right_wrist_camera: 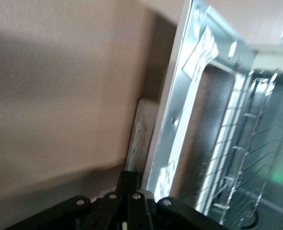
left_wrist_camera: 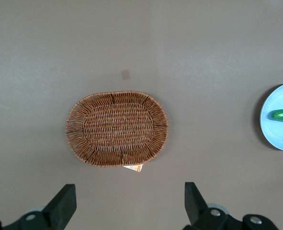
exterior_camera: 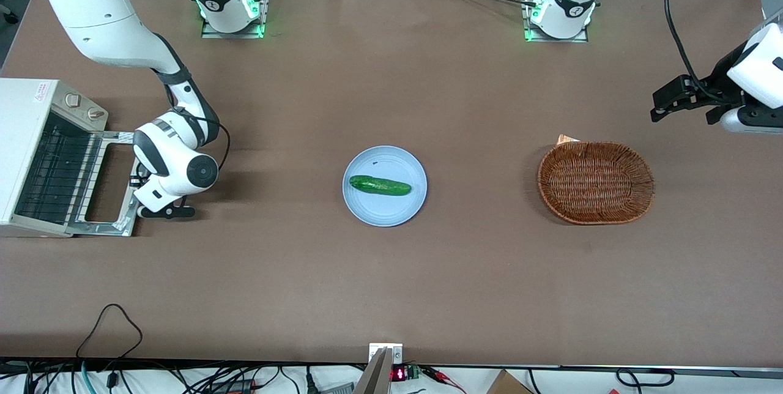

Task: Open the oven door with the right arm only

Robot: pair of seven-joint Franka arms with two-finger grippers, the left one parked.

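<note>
Lying flat open on the surface [exterior_camera: 391, 284], the oven door [exterior_camera: 110, 183] projects from the oven [exterior_camera: 37, 155]; its free edge runs lengthwise just beside the right arm's hand [exterior_camera: 160, 210], fingers clenched together, grasping nothing.

Glossy white plastic right arm [exterior_camera: 116, 21]; shiny metal oven door [exterior_camera: 110, 183] — woven wicker basket [exterior_camera: 595, 182], matt table [exterior_camera: 391, 284].

A robotics lab, not a kitchen — two white arms [exterior_camera: 116, 27] bolted on plates to a brown table [exterior_camera: 391, 284], green base lights, loose cables [exterior_camera: 110, 320] along its edge at 6 o'clock. The gripper [exterior_camera: 160, 210] hangs at 9 o'clock.
</note>
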